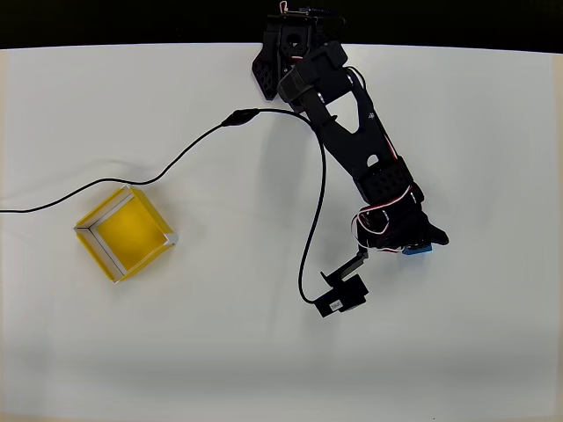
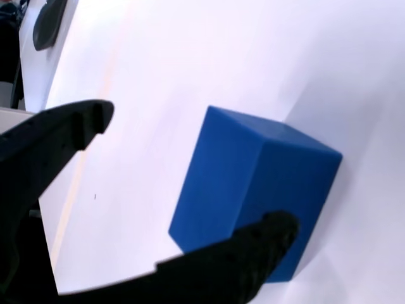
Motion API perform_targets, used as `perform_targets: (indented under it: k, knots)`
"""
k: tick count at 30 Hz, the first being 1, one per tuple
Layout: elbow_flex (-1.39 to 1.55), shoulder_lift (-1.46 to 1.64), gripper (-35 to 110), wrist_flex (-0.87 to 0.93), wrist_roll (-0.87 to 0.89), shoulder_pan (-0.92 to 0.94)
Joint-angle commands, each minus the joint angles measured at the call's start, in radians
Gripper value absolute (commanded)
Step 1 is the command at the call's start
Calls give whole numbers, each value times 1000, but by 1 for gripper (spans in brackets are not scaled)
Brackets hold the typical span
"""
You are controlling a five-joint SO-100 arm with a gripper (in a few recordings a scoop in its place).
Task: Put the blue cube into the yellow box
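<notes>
The blue cube (image 2: pixel 253 190) rests on the white table and looms large in the wrist view. My gripper (image 2: pixel 190 174) is open around it: one black finger (image 2: pixel 69 126) stands well off to its left, the other finger (image 2: pixel 253 247) crosses in front of its lower edge. In the overhead view the gripper (image 1: pixel 424 239) is down at the table on the right, and just a sliver of the blue cube (image 1: pixel 419 251) pokes out from under it. The yellow box (image 1: pixel 104 209) sits far to the left, open-topped and holding nothing.
A black cable (image 1: pixel 189 151) runs from the left edge across the table to the arm and loops down to the wrist camera (image 1: pixel 341 297). The arm's base (image 1: pixel 290 44) stands at the table's far edge. White tabletop lies between the cube and the box.
</notes>
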Motion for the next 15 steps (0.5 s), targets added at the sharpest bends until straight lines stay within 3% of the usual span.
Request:
perform_targets:
  k: [1, 15]
  knots:
    - [-133, 23, 49, 31, 6, -38]
    - [-178, -124, 43, 15, 9, -100]
